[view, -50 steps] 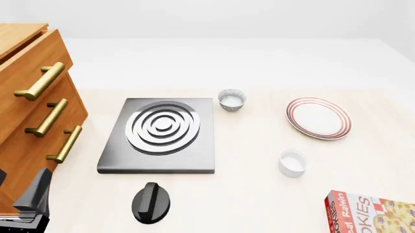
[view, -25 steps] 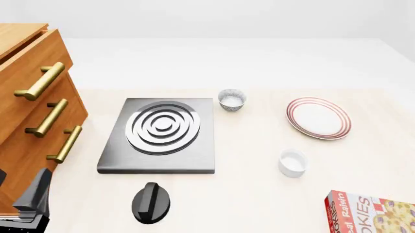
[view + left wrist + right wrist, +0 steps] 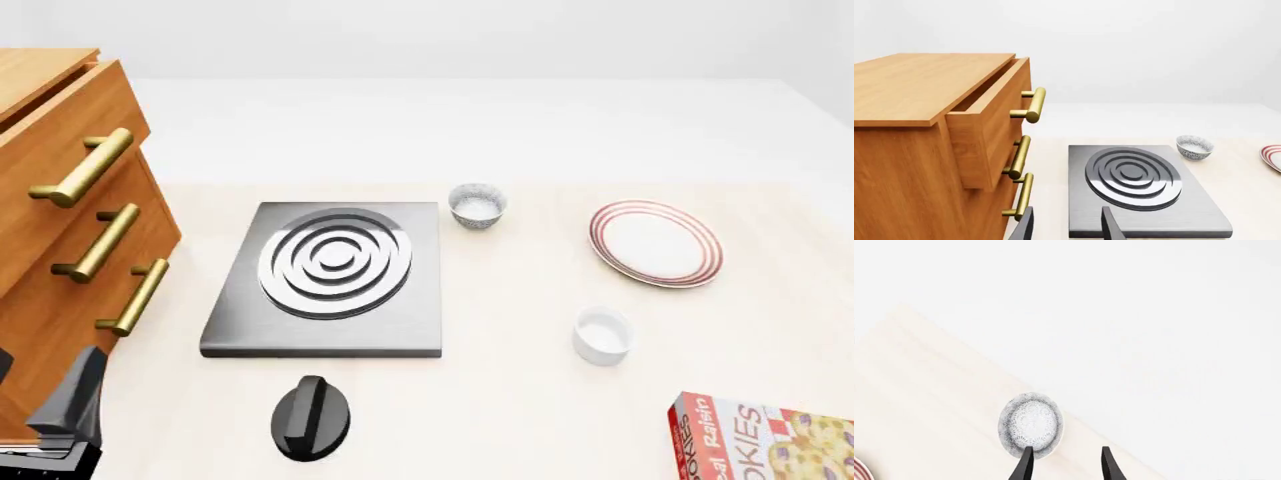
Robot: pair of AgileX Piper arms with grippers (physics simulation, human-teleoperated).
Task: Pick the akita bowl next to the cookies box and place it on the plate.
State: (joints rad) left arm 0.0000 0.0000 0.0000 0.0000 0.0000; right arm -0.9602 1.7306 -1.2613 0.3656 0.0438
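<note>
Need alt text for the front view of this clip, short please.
A table seen from above: a dark stove plate with silver rings at centre, a speckled bowl and red-rimmed plate beyond it, a white bowl and cookies box nearer. Wooden drawers stand left.

Front view: cookies box (image 3: 767,440) at 5 o'clock, cropped by the lower and right edges; lettering only partly readable. Wooden drawer cabinet (image 3: 60,220) at 9 o'clock, cut by the left edge. Left gripper (image 3: 60,420) at 7 o'clock shows only as a dark fragment; finger gap not readable there. Right gripper out of this view.

Left wrist view: plate (image 3: 1273,157) clipped, only a red-ringed sliver.

Right wrist view: plate (image 3: 859,471) likewise a sliver; gripper (image 3: 1066,465) fingertips only.
</note>
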